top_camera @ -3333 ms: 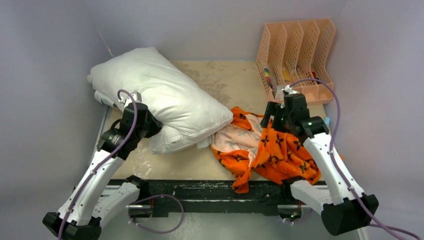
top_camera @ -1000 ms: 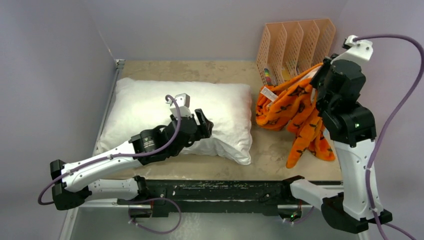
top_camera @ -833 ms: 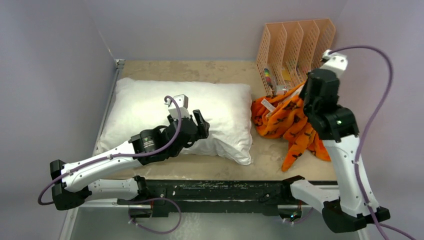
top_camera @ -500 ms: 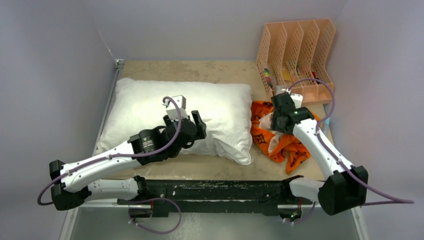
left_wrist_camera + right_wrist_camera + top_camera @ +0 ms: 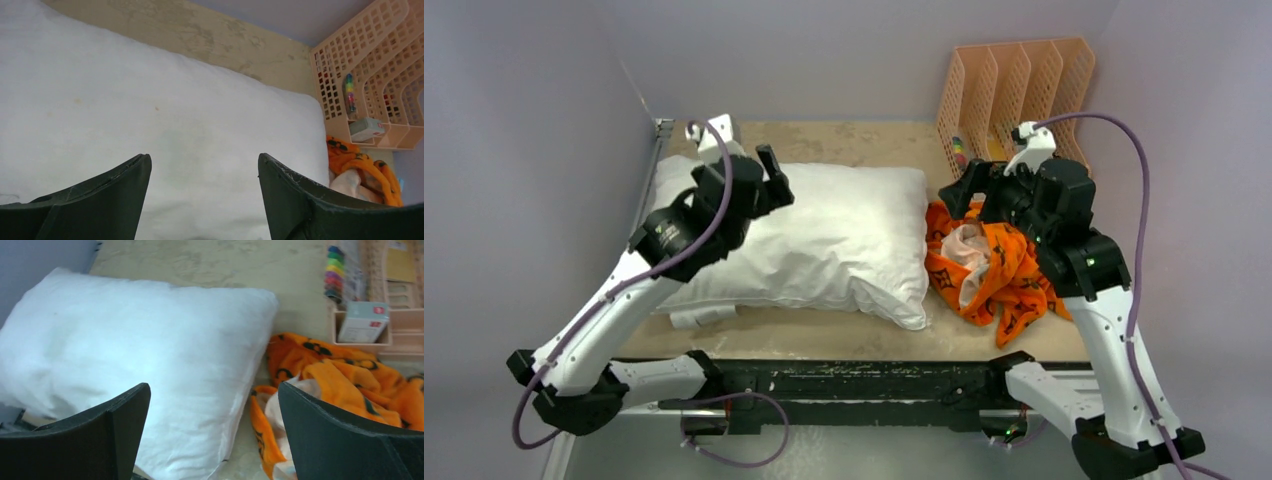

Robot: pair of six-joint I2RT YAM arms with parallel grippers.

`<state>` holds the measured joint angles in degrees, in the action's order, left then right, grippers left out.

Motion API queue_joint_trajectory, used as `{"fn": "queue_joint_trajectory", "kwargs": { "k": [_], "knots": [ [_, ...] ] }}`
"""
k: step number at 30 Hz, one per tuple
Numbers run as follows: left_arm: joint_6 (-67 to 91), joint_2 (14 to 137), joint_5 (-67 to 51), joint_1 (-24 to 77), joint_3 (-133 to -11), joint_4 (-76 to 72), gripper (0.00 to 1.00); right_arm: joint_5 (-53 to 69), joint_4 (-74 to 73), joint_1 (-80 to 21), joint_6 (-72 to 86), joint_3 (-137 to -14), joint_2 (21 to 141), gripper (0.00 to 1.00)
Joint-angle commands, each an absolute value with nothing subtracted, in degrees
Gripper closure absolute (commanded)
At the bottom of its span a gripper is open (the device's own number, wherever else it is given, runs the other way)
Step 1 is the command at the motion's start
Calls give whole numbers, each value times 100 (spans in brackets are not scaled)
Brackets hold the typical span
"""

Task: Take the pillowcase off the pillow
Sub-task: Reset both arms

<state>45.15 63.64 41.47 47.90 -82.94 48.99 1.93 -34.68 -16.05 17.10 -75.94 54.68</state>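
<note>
Free at last: the pillowcase [image 5: 1009,275], held aloft by the right gripper [image 5: 972,195] a second ago, now lies dropped in an orange heap at 3 o'clock of the bare white pillow [image 5: 834,235]. Its pale lining shows, and one edge sits just beside the pillow's end. The right claw hangs above it, spread wide and empty. The left gripper [image 5: 769,185], equally spread and holding nothing, has lifted from the pillow's middle toward its 10 o'clock corner. The job looks done. A peach file rack [image 5: 1014,85] holding markers and a small box stands at 12 o'clock of the heap; nothing appears to block either arm.
</note>
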Motion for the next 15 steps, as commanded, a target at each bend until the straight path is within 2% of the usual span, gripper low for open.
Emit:
{"fn": "queue_joint_trajectory", "kwargs": {
  "k": [1, 5, 11, 15],
  "knots": [
    [3538, 6920, 3077, 3314, -9191, 5284, 22, 1467, -2965, -1600, 1674, -7370, 5614, 1],
    [3361, 6999, 2659, 1793, -9249, 5201, 22, 752, -3412, -1600, 1714, -7570, 5756, 1],
    [4116, 6155, 3683, 1696, -8539, 4997, 21, -1400, -4239, -1604, 1250, -8454, 6164, 1],
    [4121, 5866, 4041, 1696, -8355, 5420, 20, -1755, -3918, -1601, 1172, -8442, 5958, 1]
  ]
}}
